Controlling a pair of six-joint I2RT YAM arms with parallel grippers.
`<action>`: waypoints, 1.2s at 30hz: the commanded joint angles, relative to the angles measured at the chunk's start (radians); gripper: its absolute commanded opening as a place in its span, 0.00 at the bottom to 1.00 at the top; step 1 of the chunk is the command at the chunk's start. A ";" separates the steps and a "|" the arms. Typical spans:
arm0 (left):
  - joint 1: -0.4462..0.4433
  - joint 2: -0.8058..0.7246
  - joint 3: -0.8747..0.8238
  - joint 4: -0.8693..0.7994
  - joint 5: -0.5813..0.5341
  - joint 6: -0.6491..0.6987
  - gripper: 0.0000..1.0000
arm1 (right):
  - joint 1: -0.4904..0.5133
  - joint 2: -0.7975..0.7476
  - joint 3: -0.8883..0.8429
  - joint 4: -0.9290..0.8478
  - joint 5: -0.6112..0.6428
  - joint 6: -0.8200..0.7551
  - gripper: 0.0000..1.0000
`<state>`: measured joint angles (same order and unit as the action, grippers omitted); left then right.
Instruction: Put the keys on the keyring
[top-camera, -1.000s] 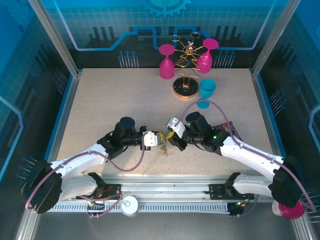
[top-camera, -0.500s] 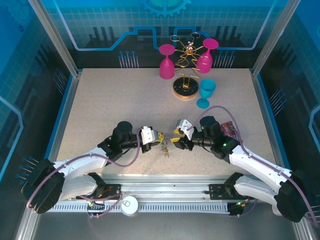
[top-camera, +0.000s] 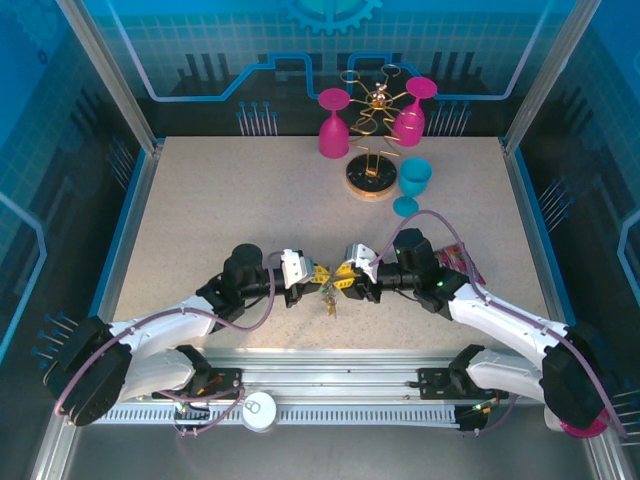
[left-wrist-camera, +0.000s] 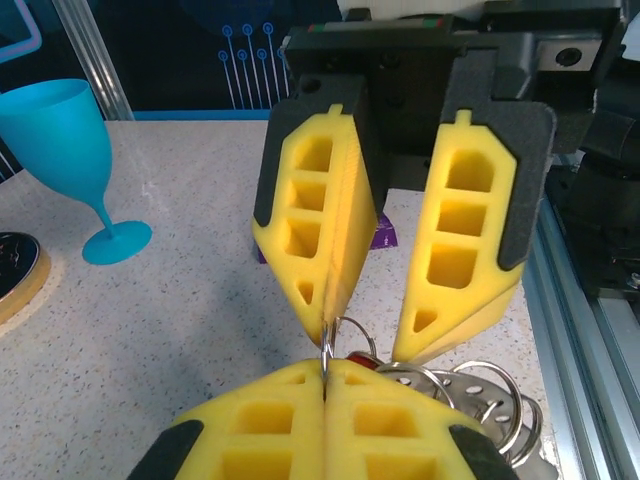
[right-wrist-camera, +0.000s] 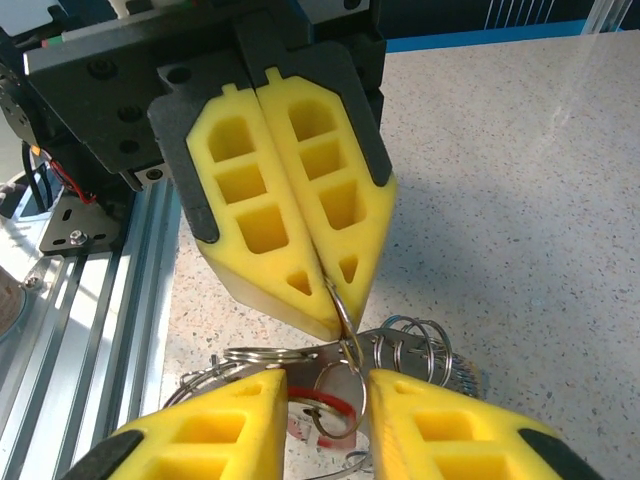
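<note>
Grippers tip to tip over the keys, threading not yet settled.

From above, I see my left gripper (top-camera: 318, 274) and right gripper (top-camera: 343, 279) meeting well above the speckled tabletop (top-camera: 230, 200), with the keys (top-camera: 328, 298) dangling just beneath. On the left wrist camera, my left gripper's yellow foam pads are pressed together on the thin wire keyring (left-wrist-camera: 326, 345). The right gripper stands opposite, parted, with silvery coiled rings (left-wrist-camera: 480, 390) below. On the right wrist camera, the keyring (right-wrist-camera: 345, 320) hangs between my parted right pads, above a red head (right-wrist-camera: 300, 400). I judge the hold made, but I cannot tell whether any key is threaded.
</note>
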<state>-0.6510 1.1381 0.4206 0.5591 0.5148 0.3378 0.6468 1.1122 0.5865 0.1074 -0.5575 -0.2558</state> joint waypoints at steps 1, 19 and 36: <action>-0.006 -0.005 -0.012 0.056 0.043 -0.022 0.00 | -0.011 0.002 0.034 0.047 -0.009 -0.023 0.25; -0.006 -0.006 -0.017 0.074 0.097 -0.037 0.00 | -0.012 0.031 0.035 0.091 -0.058 -0.025 0.16; -0.006 -0.004 0.172 -0.429 -0.080 0.183 0.13 | 0.059 0.066 0.267 -0.390 0.083 -0.266 0.00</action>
<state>-0.6518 1.1385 0.5301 0.3050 0.4896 0.4267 0.6666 1.1622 0.7708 -0.1219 -0.5282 -0.4267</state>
